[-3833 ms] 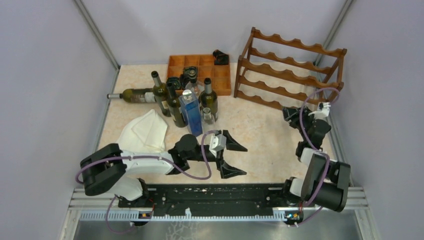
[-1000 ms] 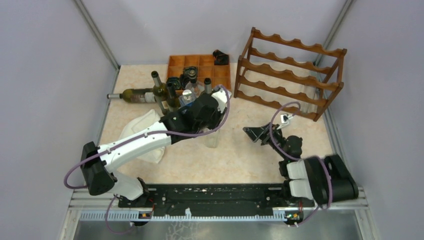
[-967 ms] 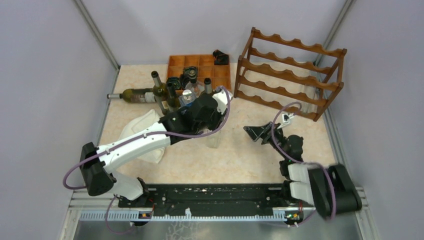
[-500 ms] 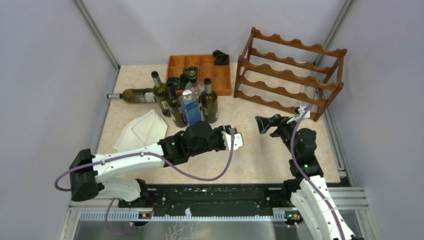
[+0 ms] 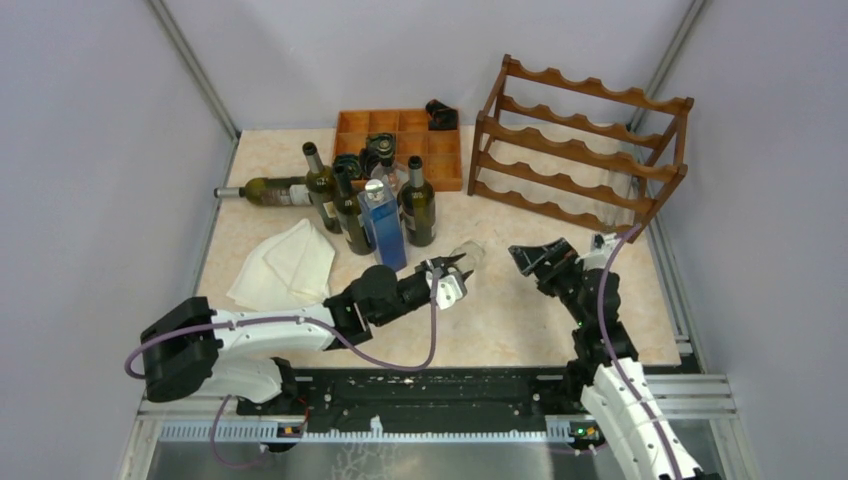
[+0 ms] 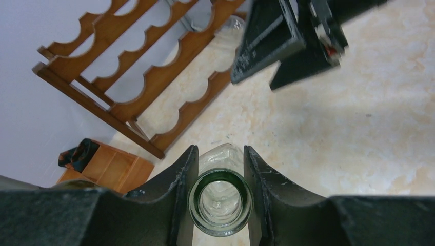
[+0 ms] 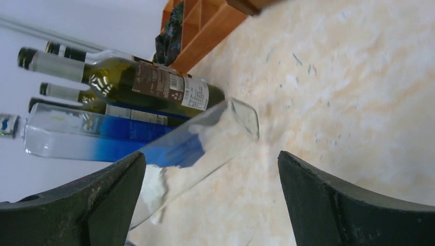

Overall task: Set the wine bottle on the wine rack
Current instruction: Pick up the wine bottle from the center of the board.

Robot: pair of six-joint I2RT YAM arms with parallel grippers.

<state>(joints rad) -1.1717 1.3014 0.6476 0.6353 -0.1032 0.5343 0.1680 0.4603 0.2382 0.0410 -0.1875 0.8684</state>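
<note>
Right now my left claw [image 6: 220, 154] is clamped on the neck of the clear glass wine bottle [image 6: 219, 202], with a finger pressed to each side just below its open mouth. Seen from above, the bottle is tipped far over, almost level, its mouth toward my left wrist and its base pointing out to the right, toward my right claw [image 5: 540, 258]. Whether the base touches the table [image 5: 500, 310] I cannot tell. My right claw stands wide apart and grips nothing. In its wrist view the bottle's base shows between the two spread fingers, a little beyond their tips. The wine rack [image 5: 585, 150] stands at the far right corner of the table, well apart from the bottle. Behind my left claw, several dark green bottles [image 5: 350, 215] and a tall blue bottle [image 5: 382, 228] stand upright close together, and one more green bottle [image 5: 270, 188] lies on its side to their left. A white cloth [image 5: 285, 265] lies near the left edge, and an orange-brown compartment tray [image 5: 352, 124] sits at the back, just left of the rack.
</note>
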